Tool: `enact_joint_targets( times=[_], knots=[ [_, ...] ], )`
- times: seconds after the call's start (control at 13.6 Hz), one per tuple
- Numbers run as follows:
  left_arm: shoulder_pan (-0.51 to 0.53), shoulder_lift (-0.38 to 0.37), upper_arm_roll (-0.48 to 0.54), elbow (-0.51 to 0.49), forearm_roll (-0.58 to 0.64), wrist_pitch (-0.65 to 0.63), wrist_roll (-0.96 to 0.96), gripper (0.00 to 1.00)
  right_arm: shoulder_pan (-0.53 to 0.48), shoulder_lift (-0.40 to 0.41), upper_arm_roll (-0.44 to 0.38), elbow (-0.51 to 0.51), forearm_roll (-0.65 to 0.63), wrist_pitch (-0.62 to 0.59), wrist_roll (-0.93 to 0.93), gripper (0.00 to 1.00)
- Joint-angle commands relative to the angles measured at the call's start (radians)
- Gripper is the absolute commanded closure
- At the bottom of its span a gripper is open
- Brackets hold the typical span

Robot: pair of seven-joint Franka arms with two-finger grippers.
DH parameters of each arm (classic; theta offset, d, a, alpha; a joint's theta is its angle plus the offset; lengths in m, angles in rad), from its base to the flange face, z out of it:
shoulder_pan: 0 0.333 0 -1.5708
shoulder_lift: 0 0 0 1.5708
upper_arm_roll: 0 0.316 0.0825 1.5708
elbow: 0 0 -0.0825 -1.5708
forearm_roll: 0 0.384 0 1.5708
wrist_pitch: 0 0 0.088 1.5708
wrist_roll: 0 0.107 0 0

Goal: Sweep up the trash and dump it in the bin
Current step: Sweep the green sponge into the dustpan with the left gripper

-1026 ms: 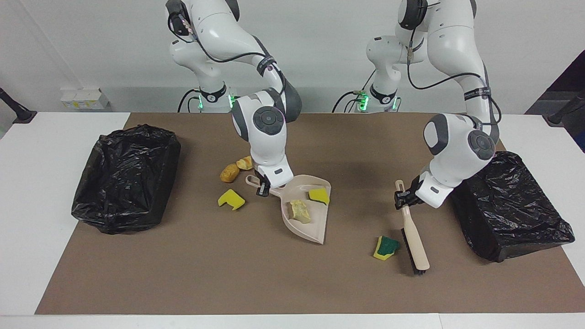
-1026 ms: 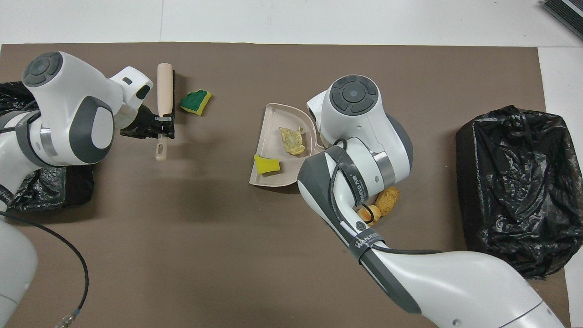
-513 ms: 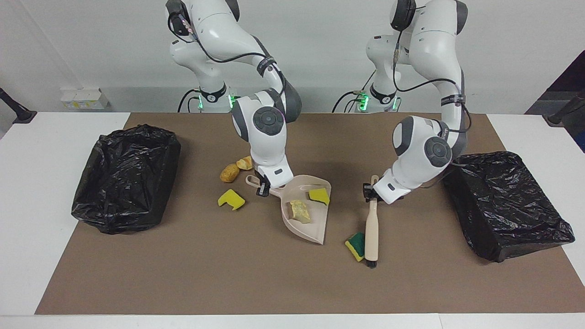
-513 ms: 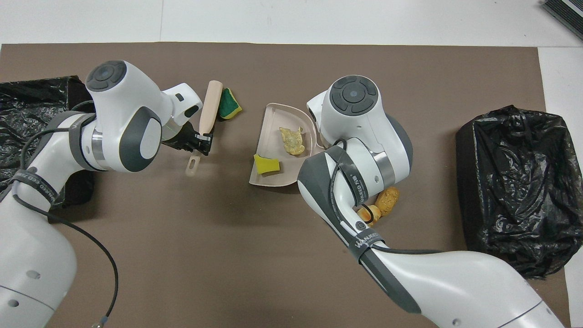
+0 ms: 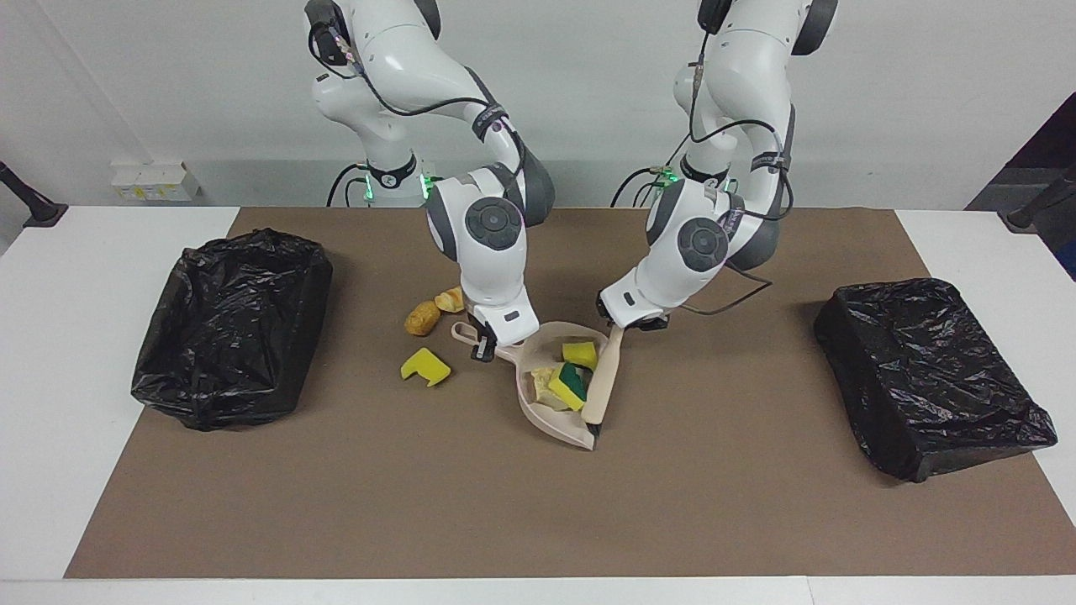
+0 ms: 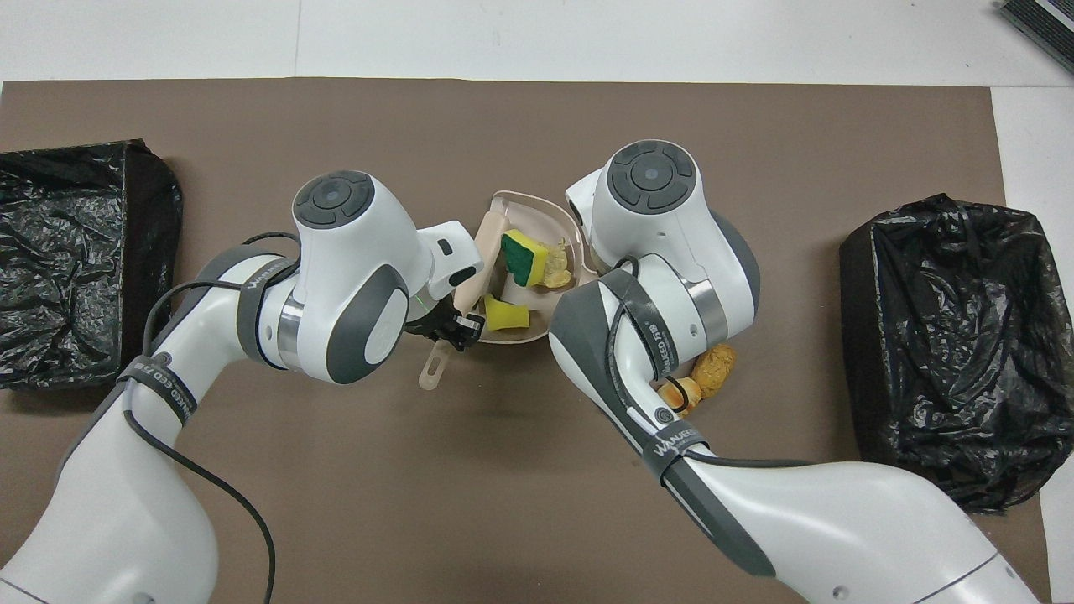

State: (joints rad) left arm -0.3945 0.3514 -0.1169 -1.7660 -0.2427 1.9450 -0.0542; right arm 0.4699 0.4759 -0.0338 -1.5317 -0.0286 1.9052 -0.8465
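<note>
My right gripper (image 5: 483,344) is shut on the handle of the beige dustpan (image 5: 565,422), which lies on the mat. In the pan are a green-and-yellow sponge (image 5: 572,382), a yellow sponge chunk (image 5: 578,353) and a pale lump (image 5: 542,383). My left gripper (image 5: 628,323) is shut on the handle of the beige brush (image 5: 603,378), whose bristles rest at the pan's open edge. A yellow sponge chunk (image 5: 424,365) and two bread pieces (image 5: 422,318) (image 5: 451,298) lie on the mat beside the pan's handle. In the overhead view the brush (image 6: 472,283) lies against the pan (image 6: 524,201) with the sponge (image 6: 520,256) in it.
One bin lined with a black bag (image 5: 231,328) stands toward the right arm's end of the table. Another black-bagged bin (image 5: 929,378) stands toward the left arm's end. A brown mat (image 5: 420,504) covers the table's middle.
My left gripper has swept the brush across the mat toward the dustpan. The green-and-yellow sponge went with it and now lies in the pan. The right arm and dustpan have not moved.
</note>
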Motion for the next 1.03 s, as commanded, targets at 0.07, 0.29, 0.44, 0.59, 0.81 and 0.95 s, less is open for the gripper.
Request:
enact_joint_targets(
  times=[0.07, 0.29, 0.44, 0.59, 0.81, 0.95],
  knots=[
    [0.008, -0.038, 0.029, -0.032, -0.02, -0.005, -0.01, 1.0, -0.002, -0.014, 0.006, -0.025, 0.007, 0.031, 0.034, 1.0],
    [0.066, -0.035, 0.031, -0.023, -0.007, 0.009, -0.019, 1.0, -0.002, -0.014, 0.006, -0.025, 0.007, 0.031, 0.034, 1.0],
    [0.1, -0.04, 0.037, -0.018, -0.006, 0.006, -0.024, 1.0, -0.005, -0.014, 0.006, -0.025, 0.007, 0.031, 0.03, 1.0],
    [0.108, -0.055, 0.037, -0.02, -0.003, 0.002, -0.074, 1.0, -0.014, -0.014, 0.006, -0.024, 0.007, 0.031, 0.018, 1.0],
    [0.094, -0.092, 0.036, -0.09, 0.003, 0.021, -0.177, 1.0, -0.031, -0.014, 0.008, -0.024, 0.12, 0.049, -0.055, 1.0],
    [0.068, -0.143, 0.031, -0.197, 0.003, 0.115, -0.237, 1.0, -0.082, -0.019, 0.008, -0.019, 0.223, 0.063, -0.136, 1.0]
  ],
)
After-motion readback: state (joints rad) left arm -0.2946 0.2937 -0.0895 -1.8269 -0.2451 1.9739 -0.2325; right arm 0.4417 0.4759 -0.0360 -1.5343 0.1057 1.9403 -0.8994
